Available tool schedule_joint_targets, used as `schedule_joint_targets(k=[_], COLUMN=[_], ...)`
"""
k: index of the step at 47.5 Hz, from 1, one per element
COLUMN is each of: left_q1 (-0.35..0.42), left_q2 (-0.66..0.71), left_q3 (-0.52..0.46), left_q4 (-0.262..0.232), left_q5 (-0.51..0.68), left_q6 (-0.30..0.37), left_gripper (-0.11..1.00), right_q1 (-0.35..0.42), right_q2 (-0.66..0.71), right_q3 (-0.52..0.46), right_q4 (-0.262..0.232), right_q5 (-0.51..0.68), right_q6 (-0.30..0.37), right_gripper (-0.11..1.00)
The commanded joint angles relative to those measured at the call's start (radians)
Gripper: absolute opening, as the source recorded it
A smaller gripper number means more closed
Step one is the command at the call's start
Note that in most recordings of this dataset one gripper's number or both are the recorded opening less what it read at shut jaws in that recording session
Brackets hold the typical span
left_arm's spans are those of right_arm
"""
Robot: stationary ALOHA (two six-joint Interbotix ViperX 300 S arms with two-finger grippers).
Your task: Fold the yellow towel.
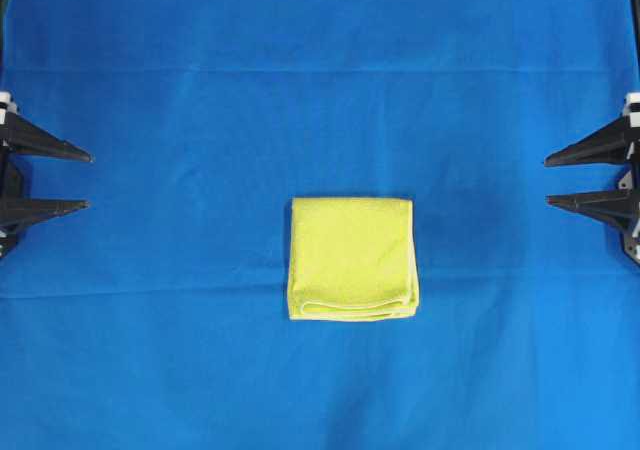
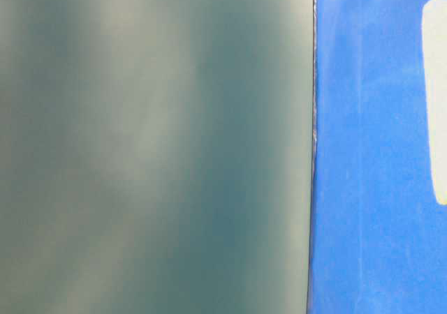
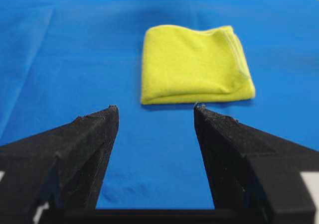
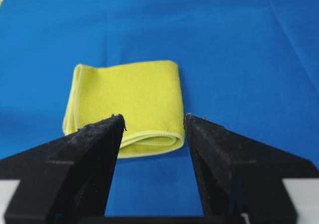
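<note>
Yellow towel [image 1: 352, 258] is lying already folded into a compact stacked square just below centre on the blue bench [image 1: 150, 120], hemmed layers showing at its 6 o'clock edge, so the fold looks done. Left gripper [image 1: 86, 180] is sitting at 9 o'clock, right gripper [image 1: 548, 180] at 3 o'clock, both well apart from the towel, fingers spread wide and holding nothing, pointing level toward the centre

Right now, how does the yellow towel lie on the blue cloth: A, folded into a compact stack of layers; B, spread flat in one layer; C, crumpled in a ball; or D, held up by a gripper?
A: the yellow towel shows stacked hemmed edges along one side, with both grippers apart from it.
</note>
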Motion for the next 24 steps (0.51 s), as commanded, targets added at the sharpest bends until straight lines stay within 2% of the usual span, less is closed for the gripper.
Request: schedule_joint_targets(k=[1, 24], left_q1=[0.003, 0.003], left_q2=[0.012, 0.012], left_q3=[-0.012, -0.011], left_q4=[-0.002, -0.002], left_q5=[-0.008, 0.000], left_q6=[-0.002, -0.002], left_gripper=[0.60, 0.60], right_q1=[0.000, 0.000], right_q2=[0.015, 0.017], right_q3=[-0.014, -0.012], right_q4=[-0.003, -0.003], right_q5=[-0.006, -0.006], right_q6=[0.000, -0.005], right_gripper=[0.57, 0.57])
